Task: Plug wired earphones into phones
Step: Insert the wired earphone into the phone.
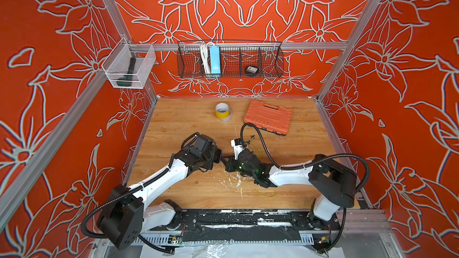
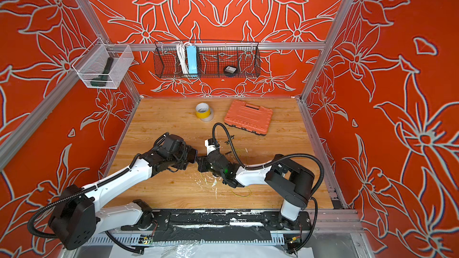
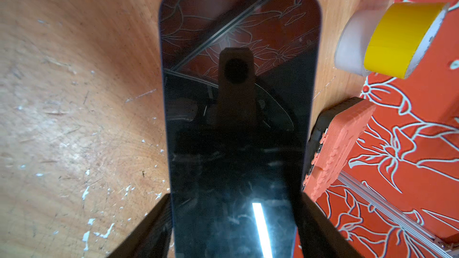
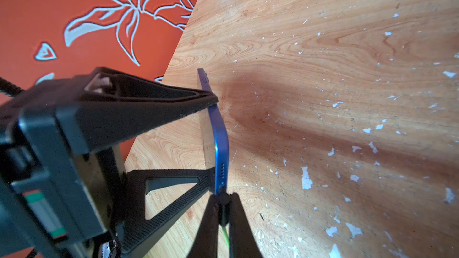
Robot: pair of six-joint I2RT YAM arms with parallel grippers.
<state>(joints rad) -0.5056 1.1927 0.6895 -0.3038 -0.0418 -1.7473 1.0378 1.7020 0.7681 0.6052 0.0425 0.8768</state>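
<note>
My left gripper (image 3: 236,194) is shut on the phone (image 3: 238,110), a black one with a glossy screen and a blue rim, one jaw on each long side. It holds the phone above the table in both top views (image 1: 219,156) (image 2: 193,156). My right gripper (image 4: 222,196) is shut on the small black plug (image 4: 221,199) of the wired earphones. The plug's tip meets the phone's bottom edge (image 4: 221,170) beside the speaker holes. The yellow-green cable (image 1: 266,192) trails over the table under the right arm. Small black earbuds (image 1: 252,137) lie behind the right wrist.
A yellow and white tape stack (image 1: 222,111) and an orange ribbed case (image 1: 268,117) stand at the back of the wooden table (image 1: 178,120). A wire basket (image 1: 229,70) and a clear bin (image 1: 128,68) hang on the walls. White paint flecks dot the tabletop.
</note>
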